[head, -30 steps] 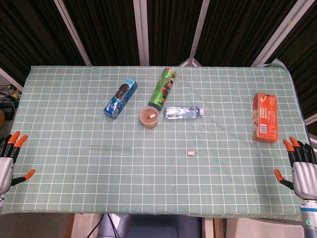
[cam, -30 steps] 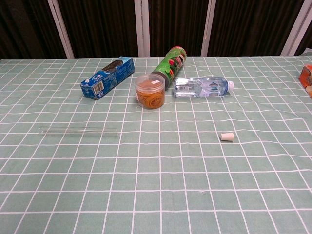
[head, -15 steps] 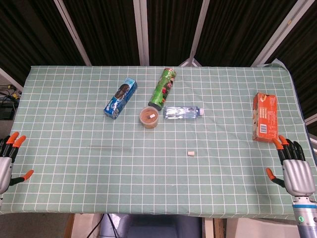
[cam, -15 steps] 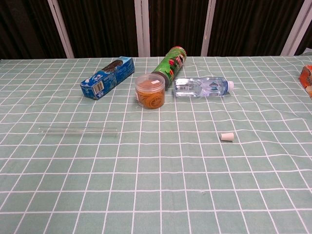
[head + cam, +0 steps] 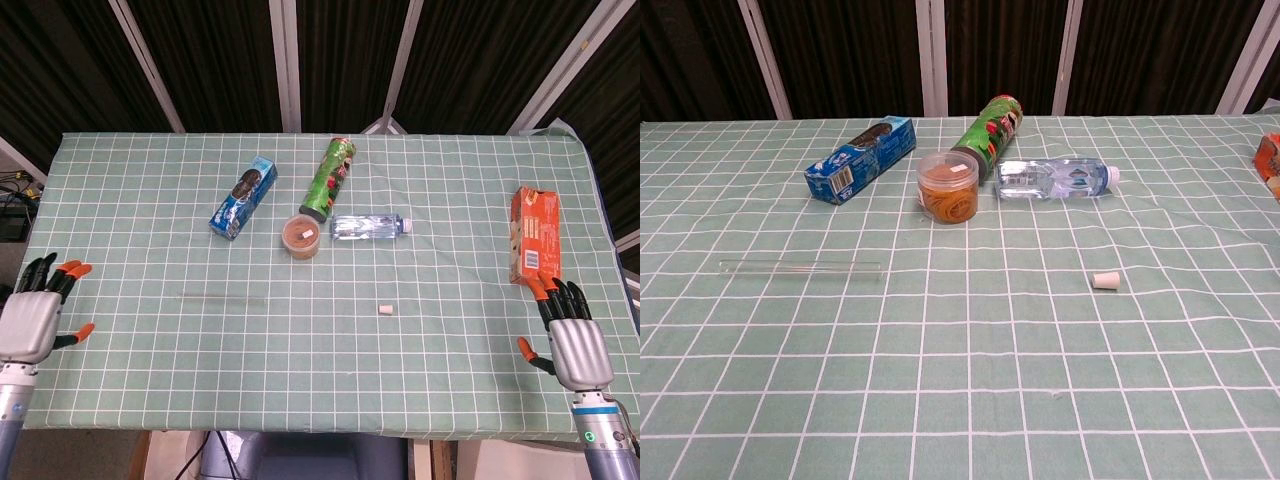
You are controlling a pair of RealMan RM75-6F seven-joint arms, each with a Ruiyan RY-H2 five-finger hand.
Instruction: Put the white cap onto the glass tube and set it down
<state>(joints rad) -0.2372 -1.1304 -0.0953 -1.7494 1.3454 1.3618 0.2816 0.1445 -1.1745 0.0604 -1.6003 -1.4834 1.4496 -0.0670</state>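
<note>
We see no step completed yet. The glass tube lies flat on the desk, left of centre, uncapped. The white cap lies well apart from it, to the right. Our left hand and right hand hover at the near corners, fingers spread, holding nothing (neither shows in the chest view). Pickup, capping and set-down all remain.

Seven loose things lie on the checked table, each kind single, plus two hands.

One glass tube; one white cap; one blue box; one green can; one water bottle; one small jar; one orange box at three o'clock; one left hand, one right hand.
</note>
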